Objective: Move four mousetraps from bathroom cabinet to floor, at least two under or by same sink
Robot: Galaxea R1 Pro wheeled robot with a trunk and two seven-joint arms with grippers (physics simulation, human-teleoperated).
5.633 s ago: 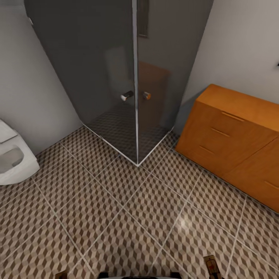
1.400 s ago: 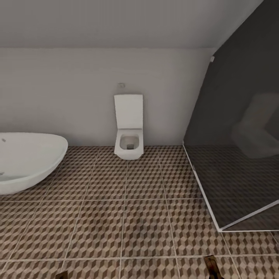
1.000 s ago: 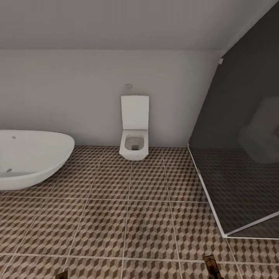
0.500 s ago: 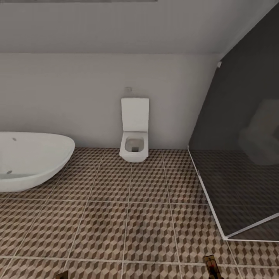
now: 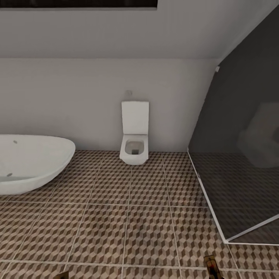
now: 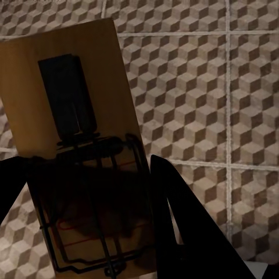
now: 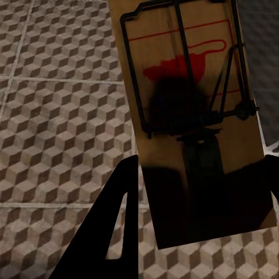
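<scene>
Presently each pincer is clamped on one mousetrap: the left pincer (image 6: 87,232) grips a mousetrap (image 6: 75,139) and the right pincer (image 7: 197,221) grips another mousetrap (image 7: 192,116), each board's long axis running out along the fingers. Beneath both lies the bathroom floor (image 5: 147,224); the sink is not sighted, so neither arm can be judged nearer.

A bathroom: toilet (image 5: 134,134), oval bathtub (image 5: 33,162), glass shower enclosure (image 5: 244,155), tiled floor (image 5: 128,221).

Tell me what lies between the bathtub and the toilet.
In the head view, just bare patterned bathroom floor and plain wall separate the bathtub from the toilet; nothing stands there.
</scene>
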